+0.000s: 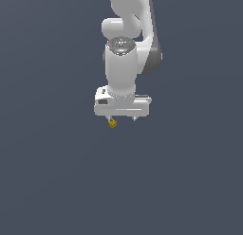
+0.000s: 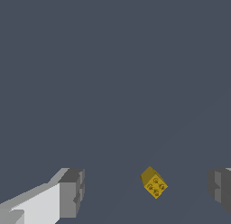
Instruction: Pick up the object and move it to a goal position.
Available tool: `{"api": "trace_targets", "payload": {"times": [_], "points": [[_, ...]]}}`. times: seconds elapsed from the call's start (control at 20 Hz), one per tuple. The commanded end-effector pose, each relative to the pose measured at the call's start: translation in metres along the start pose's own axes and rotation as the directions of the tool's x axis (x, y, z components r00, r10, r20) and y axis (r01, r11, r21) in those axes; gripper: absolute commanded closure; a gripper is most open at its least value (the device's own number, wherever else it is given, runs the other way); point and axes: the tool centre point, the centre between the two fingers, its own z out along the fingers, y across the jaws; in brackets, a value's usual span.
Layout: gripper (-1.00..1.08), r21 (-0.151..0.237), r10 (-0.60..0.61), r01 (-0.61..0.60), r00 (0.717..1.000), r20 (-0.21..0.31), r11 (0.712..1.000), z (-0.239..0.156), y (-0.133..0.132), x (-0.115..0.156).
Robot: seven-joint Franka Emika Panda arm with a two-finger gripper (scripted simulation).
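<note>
The white gripper [image 1: 123,119] points straight down, its jaws spread wide and holding nothing. The block [image 1: 112,123] — tiny, yellow-gold, with darker marks — sits just below the finger on the exterior view's left. In the wrist view the block [image 2: 154,183] lies in the gap between the two grey fingertips [image 2: 72,191], turned at an angle and apart from both. It seems to rest on the flat dark grey surface [image 1: 57,182], though no edge or shadow confirms contact. The arm [image 1: 124,63] rises above — white with grey joints.
</note>
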Motion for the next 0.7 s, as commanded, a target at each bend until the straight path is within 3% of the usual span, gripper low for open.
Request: {"api": "trace_targets", "payload": {"times": [0.0, 0.65], "points": [[-0.92, 0.0, 0.0, 0.0, 1.0, 0.0, 1.0, 0.0, 0.0, 0.0], [-0.92, 0.0, 0.04, -0.04, 0.999, -0.003, 0.999, -0.011, 0.018, 0.0]]}}
